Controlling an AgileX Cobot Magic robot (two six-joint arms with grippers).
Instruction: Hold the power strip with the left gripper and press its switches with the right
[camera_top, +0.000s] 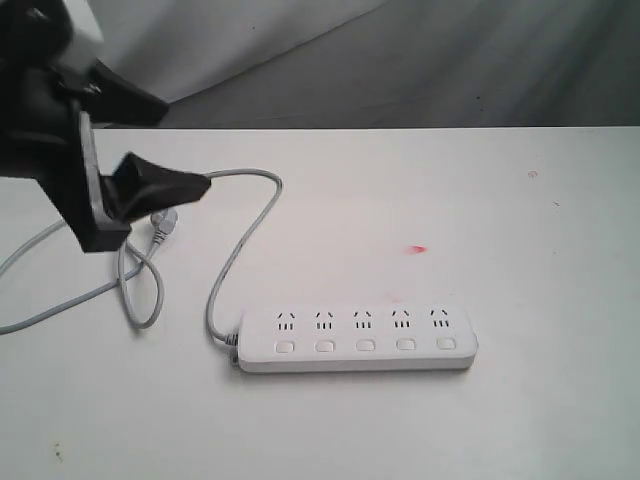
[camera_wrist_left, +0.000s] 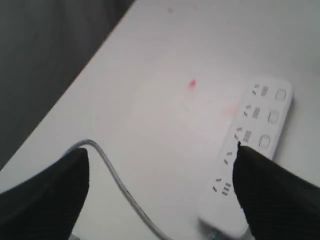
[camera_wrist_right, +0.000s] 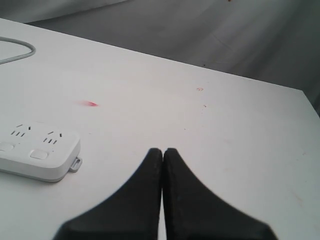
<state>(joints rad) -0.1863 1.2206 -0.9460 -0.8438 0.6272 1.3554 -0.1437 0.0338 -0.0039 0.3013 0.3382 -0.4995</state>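
Left gripper (camera_wrist_left: 162, 155) spread | right gripper (camera_wrist_right: 162, 152) closed | power strip (camera_wrist_left: 260, 115) partly hidden

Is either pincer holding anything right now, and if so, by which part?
Nothing is held. The left pincer hangs open, clear of the power strip. The right pincer is shut on nothing, apart from the strip.

Exterior view: raised, facing down on the power strip (camera_top: 357, 340) from its button side, at mid-distance. Left wrist view: above the cord (camera_wrist_left: 116, 177) end, facing along its length. Right wrist view: low, close beside the opposite end. Shared by all: the power strip.
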